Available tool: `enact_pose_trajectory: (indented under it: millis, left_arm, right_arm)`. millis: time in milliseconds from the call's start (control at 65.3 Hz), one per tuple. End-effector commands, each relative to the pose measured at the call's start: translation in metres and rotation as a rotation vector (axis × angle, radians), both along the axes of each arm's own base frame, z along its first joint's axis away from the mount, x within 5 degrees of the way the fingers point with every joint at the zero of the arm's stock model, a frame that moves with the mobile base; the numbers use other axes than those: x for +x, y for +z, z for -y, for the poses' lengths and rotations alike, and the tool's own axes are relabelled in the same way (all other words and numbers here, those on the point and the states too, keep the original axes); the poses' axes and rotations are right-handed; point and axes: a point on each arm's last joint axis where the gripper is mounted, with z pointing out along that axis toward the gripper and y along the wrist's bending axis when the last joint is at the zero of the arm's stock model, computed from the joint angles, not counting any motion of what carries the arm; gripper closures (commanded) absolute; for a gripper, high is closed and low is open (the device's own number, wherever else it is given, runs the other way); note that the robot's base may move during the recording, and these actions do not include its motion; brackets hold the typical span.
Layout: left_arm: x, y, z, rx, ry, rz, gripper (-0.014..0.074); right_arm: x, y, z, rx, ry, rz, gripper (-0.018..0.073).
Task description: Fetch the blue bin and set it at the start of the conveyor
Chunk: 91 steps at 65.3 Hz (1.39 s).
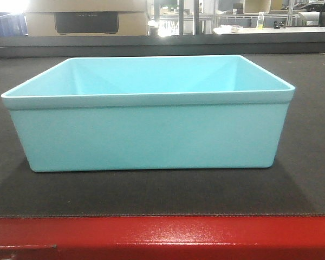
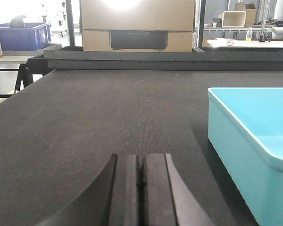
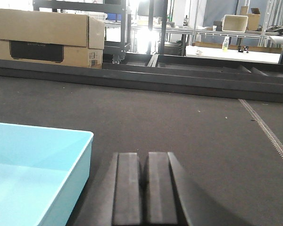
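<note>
Red painted metal (image 1: pixel 162 235) runs along the bottom of the front view, the end edge of the conveyor start, and the dark grey woven belt (image 1: pixel 309 162) begins right behind it. On that belt, just back from the red edge, the blue bin (image 1: pixel 149 114) stands upright and empty, its long axis running left to right across the belt, parallel to the edge.

Each wrist view shows its own claw low over the belt with nothing between the pads. On the left claw (image 2: pixel 141 188) the two dark pads are pressed together, clenched on nothing; the bin's left end wall (image 2: pixel 245 141) lies to its right and slightly ahead, near but apart. On the right claw (image 3: pixel 142 188) the pads are likewise closed together and empty, with the bin's right end (image 3: pixel 42 174) just to its left. So the bin sits between the two arms, one short end facing each, neither arm clearly the nearer.

Judging by where it stands, the bin looks already placed; any further handling would mean closing in sideways on the short ends. A cardboard box (image 2: pixel 137 26) stands beyond the belt's far rail.
</note>
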Motion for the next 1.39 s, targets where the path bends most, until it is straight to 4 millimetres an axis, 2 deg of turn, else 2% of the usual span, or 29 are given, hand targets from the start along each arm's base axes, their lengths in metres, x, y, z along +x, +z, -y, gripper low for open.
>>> enact_pose_trajectory:
  millis: [0, 291, 444, 551, 781, 842, 1378]
  left_arm:
    - [-0.001, 0.003, 0.0, 0.002, 0.005, 0.034, 0.0707]
    - [-0.001, 0.003, 0.0, 0.002, 0.005, 0.034, 0.0707]
    - [-0.001, 0.003, 0.0, 0.002, 0.005, 0.034, 0.0707]
    - [-0.001, 0.003, 0.0, 0.002, 0.005, 0.034, 0.0707]
    - [-0.001, 0.003, 0.0, 0.002, 0.005, 0.034, 0.0707]
    - [-0.001, 0.003, 0.0, 0.002, 0.005, 0.034, 0.0707]
    - [-0.001, 0.003, 0.0, 0.002, 0.005, 0.034, 0.0707]
  right_arm:
    - [0.0, 0.002, 0.0, -0.017, -0.004, 0.025, 0.0721]
    - [0.0, 0.001, 0.0, -0.017, -0.003, 0.029, 0.0721]
    - [0.0, -0.012, 0.001, -0.008, -0.025, 0.016, 0.0721]
    - [-0.002, -0.031, 0.003, -0.03, -0.064, 0.027, 0.0721]
    - [-0.009, -0.096, 0.008, 0.037, -0.161, 0.082, 0.0721]
    - [-0.009, -0.108, 0.008, 0.037, -0.165, 0.094, 0.0721]
    - [-0.009, -0.11, 0.008, 0.04, -0.163, 0.078, 0.0721]
